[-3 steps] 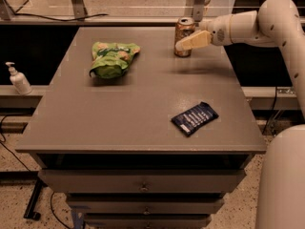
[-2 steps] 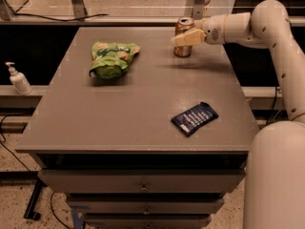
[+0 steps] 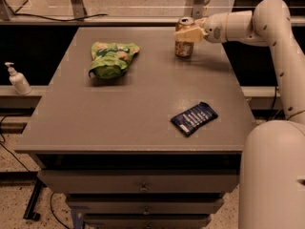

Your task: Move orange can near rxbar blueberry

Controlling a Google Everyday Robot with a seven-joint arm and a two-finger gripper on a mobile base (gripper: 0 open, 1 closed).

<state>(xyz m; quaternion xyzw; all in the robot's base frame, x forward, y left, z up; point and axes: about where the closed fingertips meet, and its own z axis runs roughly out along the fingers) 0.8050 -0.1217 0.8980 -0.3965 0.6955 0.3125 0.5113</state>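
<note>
The tool (image 3: 189, 34), extended from the right, sits at the top of the upright can (image 3: 183, 49) on the tabletop's (image 3: 119, 113) far right, seemingly to grasp it, though whether it grips cannot be told; the bar (image 3: 194, 118) lies near right, well apart.

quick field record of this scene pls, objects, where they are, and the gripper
orange can: upright, far right part of the table
gripper: at the can's upper half, on its right side
rxbar blueberry: flat, near right, well apart from the can
green snack bag: far left
pump bottle: off the table, to its left
</note>
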